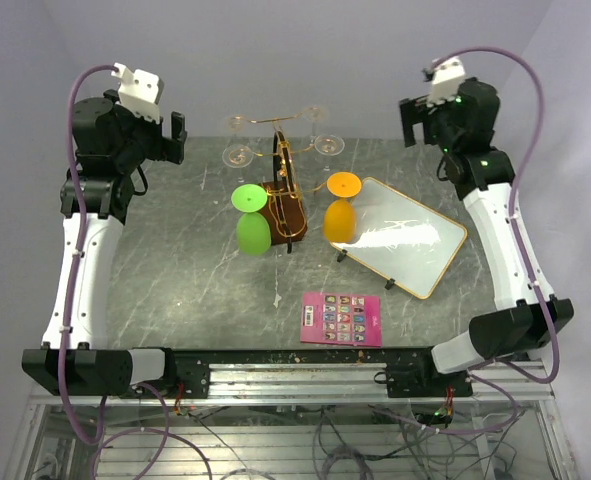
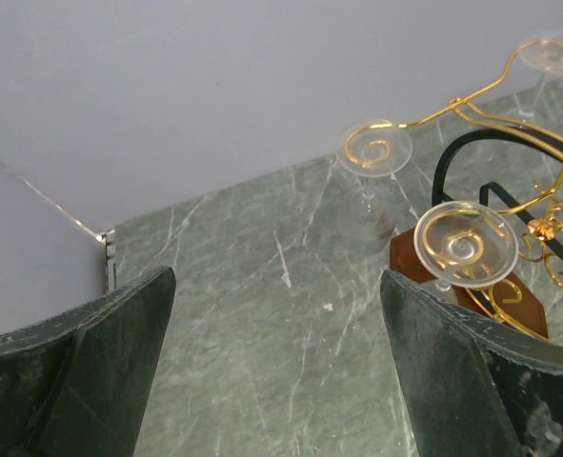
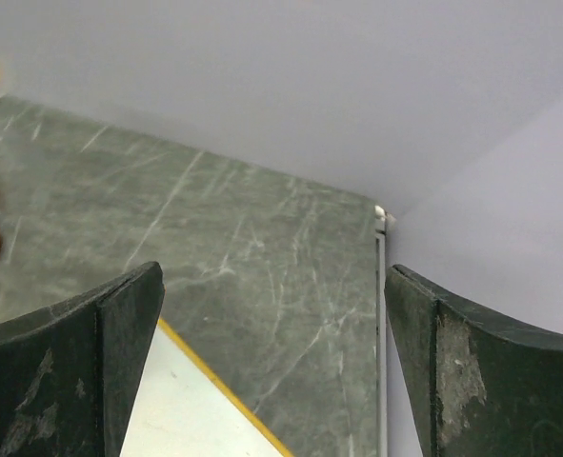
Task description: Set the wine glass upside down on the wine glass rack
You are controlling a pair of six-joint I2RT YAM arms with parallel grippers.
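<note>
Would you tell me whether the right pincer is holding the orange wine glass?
No, the right pincer is open and empty, apart from the orange wine glass by the rack.

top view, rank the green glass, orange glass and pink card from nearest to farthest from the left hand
From the left hand:
1. green glass, just left of the stand
2. orange glass, right of the stand
3. pink card, front middle

No text is legible; the pink card point(image 1: 342, 319) carries a grid of tiny pictures and print too small to read.
</note>
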